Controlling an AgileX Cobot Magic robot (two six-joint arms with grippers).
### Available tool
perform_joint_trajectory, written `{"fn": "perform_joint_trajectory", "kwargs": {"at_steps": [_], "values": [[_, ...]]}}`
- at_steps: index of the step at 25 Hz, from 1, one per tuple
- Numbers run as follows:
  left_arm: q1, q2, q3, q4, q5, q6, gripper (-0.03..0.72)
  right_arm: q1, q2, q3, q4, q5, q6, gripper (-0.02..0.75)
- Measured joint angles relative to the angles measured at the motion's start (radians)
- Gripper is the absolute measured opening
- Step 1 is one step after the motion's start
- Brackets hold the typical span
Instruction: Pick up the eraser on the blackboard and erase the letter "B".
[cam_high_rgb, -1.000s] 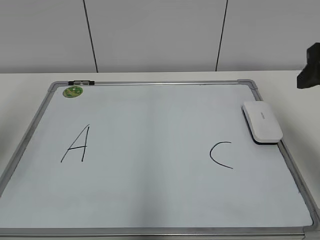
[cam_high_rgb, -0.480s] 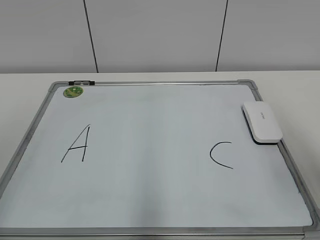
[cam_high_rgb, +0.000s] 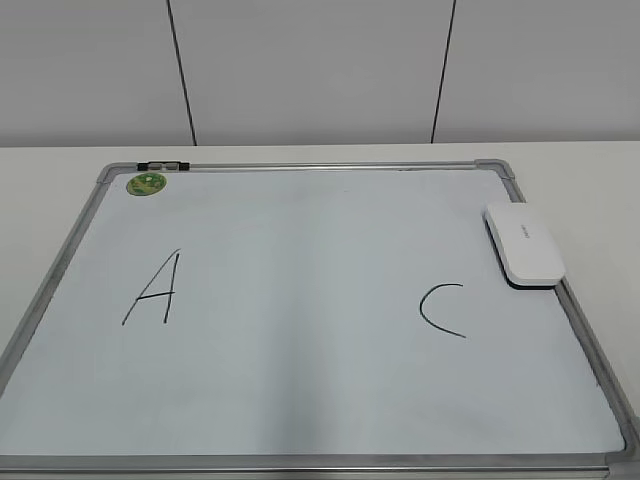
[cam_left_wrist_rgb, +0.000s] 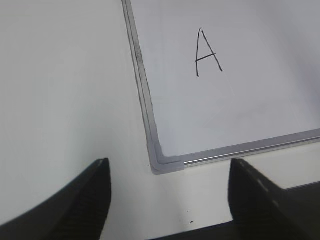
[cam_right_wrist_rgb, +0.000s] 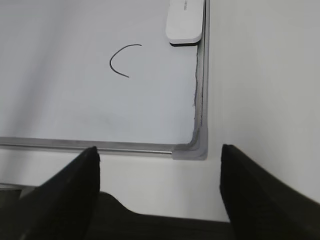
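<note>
Right arm gone from view; eraser flat on blackboard.

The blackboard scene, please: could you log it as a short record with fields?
blackboard: flat on the table, silver frame
letters: A left, C right; no B visible between them
eraser: lying at the right edge, untouched
green magnet: top left corner
left gripper: open, off the near left corner
right gripper: open, off the near right corner
</note>
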Motion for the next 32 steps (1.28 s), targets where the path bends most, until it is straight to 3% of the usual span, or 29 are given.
{"fn": "perform_joint_trajectory", "kwargs": {"at_steps": [4, 9, 17, 32], "values": [[0.0, -0.097, 0.009, 0.002, 0.014, 0.0, 0.535, 0.0, -0.124, 0.006, -0.057, 0.125, -0.02, 0.555], [0.0, -0.144, 0.107, 0.004, -0.036, 0.0, 0.533, 0.0, -0.186, 0.01, -0.095, 0.152, -0.022, 0.555], [-0.002, -0.147, 0.146, 0.0, -0.043, 0.005, 0.532, 0.0, -0.186, 0.068, -0.106, 0.054, -0.024, 0.555], [-0.002, -0.147, 0.146, -0.023, -0.044, 0.005, 0.515, 0.0, -0.186, 0.075, -0.134, 0.037, -0.022, 0.555]]}}
